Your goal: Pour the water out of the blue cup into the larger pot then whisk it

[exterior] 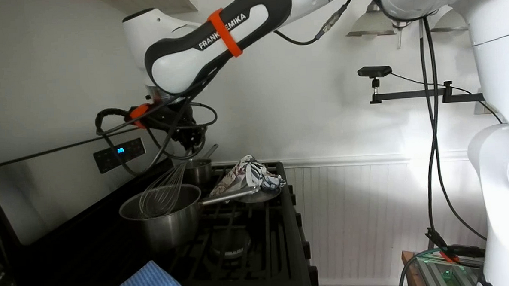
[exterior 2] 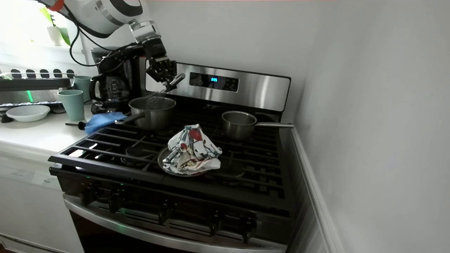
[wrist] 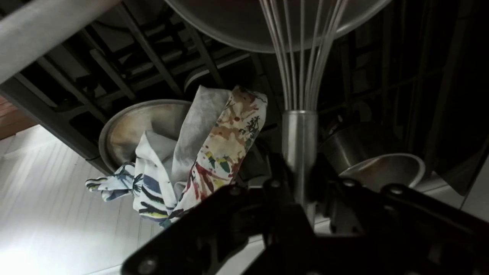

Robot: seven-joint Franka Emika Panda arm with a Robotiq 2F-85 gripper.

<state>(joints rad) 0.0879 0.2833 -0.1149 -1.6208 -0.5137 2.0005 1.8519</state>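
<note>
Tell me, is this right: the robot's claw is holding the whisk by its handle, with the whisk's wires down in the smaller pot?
Not quite: the whisk has its wires in the larger pot, not the smaller pot, as both exterior views show. The gripper does hold it by its handle.

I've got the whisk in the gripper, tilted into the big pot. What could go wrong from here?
The whisk slants into the larger pot, so a wide stroke may knock and shift it.
The gripper holds a smooth, round metal handle, which might twist under load.
If the stove is lit beneath it, which I can't tell, the patterned cloth could scorch.
</note>
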